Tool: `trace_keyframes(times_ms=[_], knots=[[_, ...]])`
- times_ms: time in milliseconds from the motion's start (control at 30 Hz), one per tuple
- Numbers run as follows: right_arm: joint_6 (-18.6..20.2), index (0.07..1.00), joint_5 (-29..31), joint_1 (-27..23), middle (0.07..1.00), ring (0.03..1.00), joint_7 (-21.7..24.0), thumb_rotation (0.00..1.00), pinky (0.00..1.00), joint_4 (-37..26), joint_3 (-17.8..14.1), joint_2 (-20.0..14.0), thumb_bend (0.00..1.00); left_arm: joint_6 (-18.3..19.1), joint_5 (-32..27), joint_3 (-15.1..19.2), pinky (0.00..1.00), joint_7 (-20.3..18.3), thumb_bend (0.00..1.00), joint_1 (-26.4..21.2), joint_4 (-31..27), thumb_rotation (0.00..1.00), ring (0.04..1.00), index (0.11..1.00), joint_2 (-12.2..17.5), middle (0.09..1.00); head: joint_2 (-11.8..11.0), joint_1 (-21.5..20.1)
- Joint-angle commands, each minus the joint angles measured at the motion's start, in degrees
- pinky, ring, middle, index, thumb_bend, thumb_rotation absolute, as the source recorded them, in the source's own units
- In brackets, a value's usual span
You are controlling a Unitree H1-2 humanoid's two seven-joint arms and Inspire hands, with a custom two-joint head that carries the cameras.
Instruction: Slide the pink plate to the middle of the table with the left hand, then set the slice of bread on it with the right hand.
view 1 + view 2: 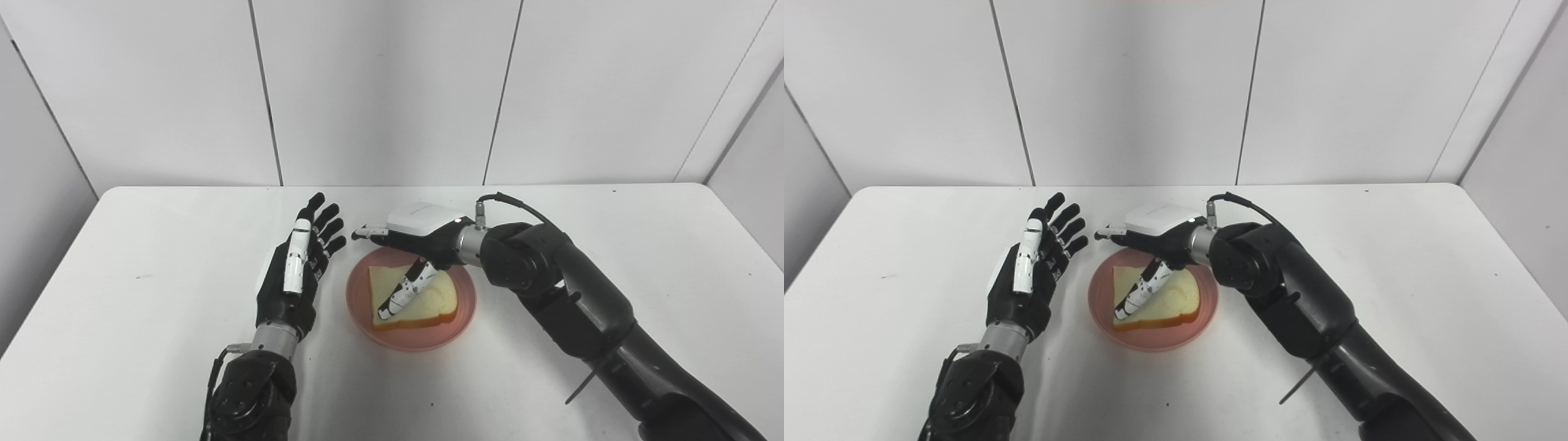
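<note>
A white tabletop (153, 294) stands before plain white wall panels. On the left, the black and white left robot hand (300, 263) is held upright just beside the plate, fingers spread apart, holding nothing. In the middle sits a round pink plate (460, 312) with a square slice of white bread (438, 297) lying flat on it. From the right, the right robot hand (416, 242) reaches over the plate, fingers extended and close together, its thumb (401, 294) angled down across the bread; whether it touches cannot be told.
</note>
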Motion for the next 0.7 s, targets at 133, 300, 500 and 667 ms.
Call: trace_keyframes(times_ms=[133, 300, 500, 667], knots=[[2.31, 0.965, -0.07, -2.15, 0.976, 0.934, 1.39, 0.59, 0.85, -1.75, -0.65, -0.49, 0.93, -0.35, -0.2, 0.05, 0.89, -0.48, 0.43, -2.26, -1.68, 1.0, 0.911, 0.919, 0.11, 0.919, 0.05, -0.16], [3.9, 0.968, 0.24, -1.78, 0.98, 0.937, 1.59, 0.56, 0.84, -2.62, -1.49, -0.59, 0.94, -0.83, -0.56, 0.15, 0.9, -0.95, 0.43, -2.11, -1.48, 1.0, 0.915, 0.923, 0.36, 0.923, -0.26, -0.36], [3.83, 0.984, 0.09, -0.58, 0.986, 0.957, -0.92, 0.62, 0.9, -5.12, -3.91, -1.99, 0.97, -1.86, -0.27, 0.11, 0.9, -0.97, 0.44, -2.11, -0.64, 1.0, 0.914, 0.922, 0.43, 0.921, -1.16, -0.2], [11.9, 1.0, 2.01, 2.63, 1.0, 0.998, -1.16, 0.72, 0.97, -9.29, -9.76, -1.67, 0.99, -3.15, 0.07, 0.21, 0.89, -0.8, 0.44, -1.93, 0.24, 1.0, 0.907, 0.917, 0.52, 0.915, -2.21, -0.41]])
